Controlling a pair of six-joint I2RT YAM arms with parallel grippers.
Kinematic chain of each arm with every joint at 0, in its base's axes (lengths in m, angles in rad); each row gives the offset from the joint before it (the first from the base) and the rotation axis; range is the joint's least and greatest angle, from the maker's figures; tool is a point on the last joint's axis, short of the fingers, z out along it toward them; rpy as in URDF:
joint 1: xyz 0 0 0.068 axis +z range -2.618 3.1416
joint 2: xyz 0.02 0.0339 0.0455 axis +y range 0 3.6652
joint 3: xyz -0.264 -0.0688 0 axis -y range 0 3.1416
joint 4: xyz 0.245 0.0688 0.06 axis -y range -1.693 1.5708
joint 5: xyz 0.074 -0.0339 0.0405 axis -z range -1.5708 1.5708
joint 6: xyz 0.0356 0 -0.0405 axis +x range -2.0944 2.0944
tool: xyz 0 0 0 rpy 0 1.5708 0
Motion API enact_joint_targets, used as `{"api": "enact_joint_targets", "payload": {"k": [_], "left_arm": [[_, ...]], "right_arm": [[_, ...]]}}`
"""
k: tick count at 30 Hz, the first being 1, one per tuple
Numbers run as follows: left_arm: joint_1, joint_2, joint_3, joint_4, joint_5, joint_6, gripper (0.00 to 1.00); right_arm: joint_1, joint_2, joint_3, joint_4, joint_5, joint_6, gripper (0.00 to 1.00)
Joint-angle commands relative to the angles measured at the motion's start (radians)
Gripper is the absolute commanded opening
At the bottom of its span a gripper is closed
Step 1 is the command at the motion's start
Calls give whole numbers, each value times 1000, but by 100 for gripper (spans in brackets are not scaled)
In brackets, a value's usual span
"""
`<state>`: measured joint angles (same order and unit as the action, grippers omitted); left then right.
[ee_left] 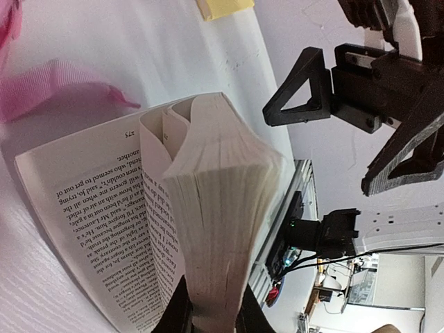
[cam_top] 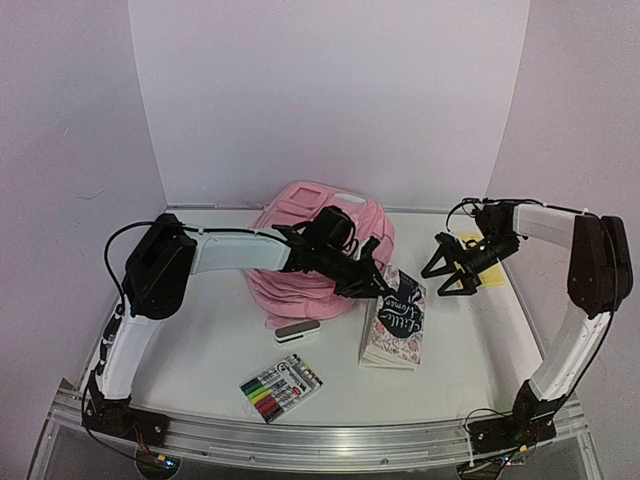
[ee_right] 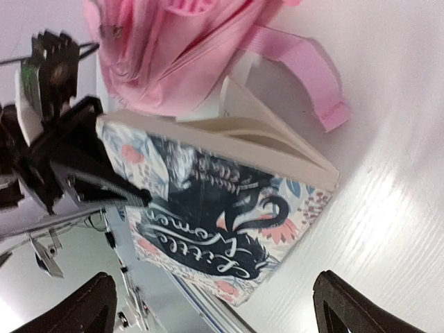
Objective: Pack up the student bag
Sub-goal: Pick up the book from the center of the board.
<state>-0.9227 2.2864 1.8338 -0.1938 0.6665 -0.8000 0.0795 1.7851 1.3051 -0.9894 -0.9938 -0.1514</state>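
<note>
The pink student bag lies at the back middle of the table; its strap shows in the right wrist view. My left gripper is shut on a thick block of pages of the paperback book, whose floral "Little Women" cover faces up just right of the bag. In the left wrist view the book fans open between my fingers, printed pages hanging to the left. My right gripper is open and empty, hovering right of the book, jaws spread wide.
A pack of coloured markers lies near the front edge. A small white and grey eraser-like block lies in front of the bag. A yellow sticky-note pad lies under the right arm. White walls close in the back and sides.
</note>
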Motion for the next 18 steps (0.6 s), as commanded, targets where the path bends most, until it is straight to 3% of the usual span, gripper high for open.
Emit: {"api": "enact_joint_targets", "payload": {"k": [1, 7, 11, 18], "left_arm": [[48, -173, 34, 159, 69, -23, 0], [49, -243, 65, 156, 77, -25, 0], [50, -263, 90, 157, 100, -30, 0], [50, -305, 76, 189, 119, -35, 0]], "right_arm": [[-1, -20, 101, -241, -55, -275, 98], [6, -34, 199, -385, -202, -391, 98], [58, -17, 307, -427, -303, -376, 96], [141, -11, 359, -361, -267, -313, 87]]}}
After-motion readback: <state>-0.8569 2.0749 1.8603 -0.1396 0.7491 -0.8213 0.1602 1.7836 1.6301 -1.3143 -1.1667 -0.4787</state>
